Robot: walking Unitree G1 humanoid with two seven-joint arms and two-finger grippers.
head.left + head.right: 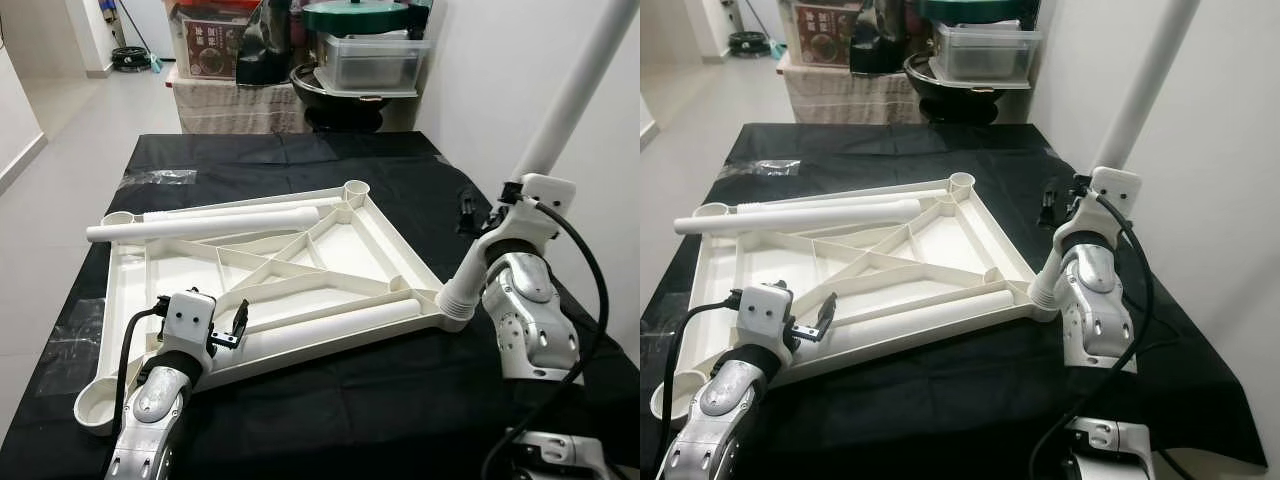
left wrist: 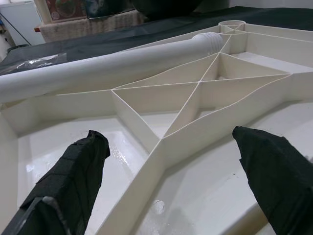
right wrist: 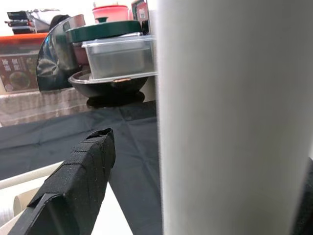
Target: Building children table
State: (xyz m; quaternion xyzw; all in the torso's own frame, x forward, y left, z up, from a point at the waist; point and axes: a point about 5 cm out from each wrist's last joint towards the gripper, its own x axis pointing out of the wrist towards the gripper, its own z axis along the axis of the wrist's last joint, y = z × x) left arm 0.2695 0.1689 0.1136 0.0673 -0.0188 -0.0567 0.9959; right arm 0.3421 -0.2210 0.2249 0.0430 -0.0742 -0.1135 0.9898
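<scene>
A white plastic table top [image 1: 330, 245] lies upside down on the black cloth, its ribs facing up. One white leg [image 1: 200, 225] lies across its far side. Another leg [image 1: 330, 325] lies inside along the near edge. A third leg [image 1: 570, 90] stands in the near-right corner socket [image 1: 455, 305]. My right gripper [image 1: 490, 205] is open with that standing leg [image 3: 230, 122] between its fingers [image 3: 73, 191], closer to one of them. My left gripper [image 1: 205, 312] hovers open over the near-left ribs [image 2: 166, 132], holding nothing.
The black-covered table [image 1: 300, 400] ends close on the near side, with a white wall [image 1: 480, 100] on the right. Behind it are a clear plastic box [image 1: 370, 60], a dark pan [image 1: 340, 95] and a printed carton [image 1: 210, 45]. A clear bag [image 1: 155, 178] lies at the far left.
</scene>
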